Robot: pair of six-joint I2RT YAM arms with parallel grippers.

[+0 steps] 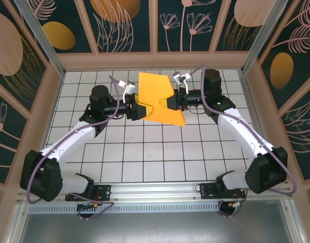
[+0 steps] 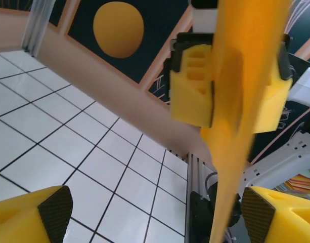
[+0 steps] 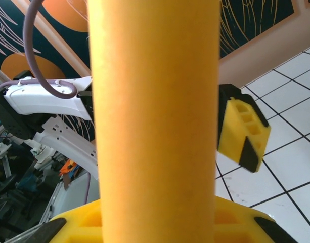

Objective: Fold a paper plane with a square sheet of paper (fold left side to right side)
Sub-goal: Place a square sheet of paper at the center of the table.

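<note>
The square sheet of paper (image 1: 155,93), orange-yellow and partly folded, hangs in the air above the back middle of the table. My right gripper (image 1: 170,103) is shut on its right part. In the left wrist view the right gripper's yellow foam fingers (image 2: 190,96) clamp the paper (image 2: 240,101) from both sides. My left gripper (image 1: 139,109) sits at the sheet's left side. Its jaws (image 2: 157,217) stand wide open, with the paper's lower edge passing between them near the right finger, unpinched. In the right wrist view the paper (image 3: 155,126) rises from my right gripper (image 3: 155,230), hiding most of the scene; one left-gripper finger (image 3: 243,134) shows beside it.
The white grid table (image 1: 144,152) lies below both arms. A wooden back wall (image 1: 155,59) with dark painted panels stands just behind the paper. Side walls close in at left and right, and an aluminium rail (image 2: 200,172) runs along the table's edge.
</note>
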